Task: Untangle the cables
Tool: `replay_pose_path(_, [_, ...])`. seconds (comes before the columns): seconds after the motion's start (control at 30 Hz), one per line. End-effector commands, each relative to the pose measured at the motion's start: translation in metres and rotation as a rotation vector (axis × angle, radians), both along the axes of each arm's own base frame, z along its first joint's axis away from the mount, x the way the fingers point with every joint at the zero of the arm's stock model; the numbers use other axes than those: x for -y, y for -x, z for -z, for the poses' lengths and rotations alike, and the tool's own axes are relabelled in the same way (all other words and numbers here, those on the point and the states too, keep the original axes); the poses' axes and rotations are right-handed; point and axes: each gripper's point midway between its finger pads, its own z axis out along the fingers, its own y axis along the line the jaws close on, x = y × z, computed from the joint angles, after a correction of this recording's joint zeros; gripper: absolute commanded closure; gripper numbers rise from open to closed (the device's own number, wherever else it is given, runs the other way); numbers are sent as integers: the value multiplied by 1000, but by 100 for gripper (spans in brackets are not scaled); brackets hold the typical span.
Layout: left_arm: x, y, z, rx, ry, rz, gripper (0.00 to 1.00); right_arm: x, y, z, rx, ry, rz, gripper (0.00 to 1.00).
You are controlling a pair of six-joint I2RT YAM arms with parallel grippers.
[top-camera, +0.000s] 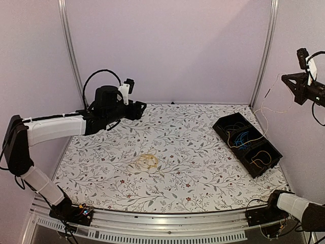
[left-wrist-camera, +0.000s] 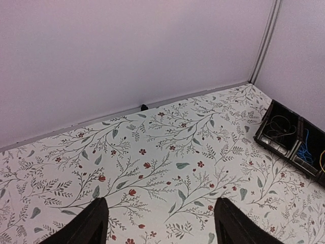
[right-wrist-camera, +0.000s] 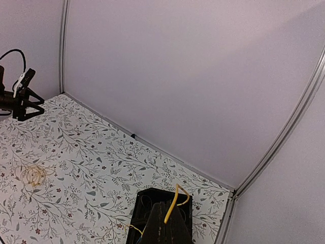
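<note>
The floral-patterned table [top-camera: 193, 173] is walled on the far side and on both sides, with aluminium posts [top-camera: 69, 51] in the far corners. Most of its surface lies open. The only fixed thing on it is a black three-compartment tray [top-camera: 218, 127], set at an angle close to the right wall. A small coil of yellow cable [top-camera: 149, 161] lies alone near the middle of the table, well apart from the tray and both arms.

The left arm reaches out nearly level along the left side, above the table. The left gripper [top-camera: 141, 108] points toward the far wall, its fingers [left-wrist-camera: 94, 223] spread wide with nothing between them.

The right gripper [top-camera: 285, 79] is raised high by the right wall, above the tray, and is clenched on a thin yellow cable [right-wrist-camera: 174, 199]. That strand hangs down from the tips toward the tray, where blue cables [top-camera: 245, 138] and more yellow ones sit in the compartments.

The right arm is mostly cut off by the picture's edge. The hanging strand is very faint against the wall, and where its lower end lies in the tray cannot be made out.
</note>
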Motion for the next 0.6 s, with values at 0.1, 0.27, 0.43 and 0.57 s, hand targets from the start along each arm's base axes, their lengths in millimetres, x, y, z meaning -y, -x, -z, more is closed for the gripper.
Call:
replay_pose_path(0.1, [-6, -1, -36, 91, 18, -23, 27, 19, 12, 5, 4, 73, 148, 100])
replay_pose_path(0.27, [-8, -1, -37, 96, 13, -31, 27, 28, 18, 3, 17, 106, 218, 100])
replay_pose_path(0.43, [-6, -1, -36, 86, 21, -25, 27, 50, 13, 15, -11, 133, 341, 100])
replay_pose_path(0.57, [-6, -1, -37, 84, 24, -24, 27, 58, 9, 40, -61, 145, 373, 100])
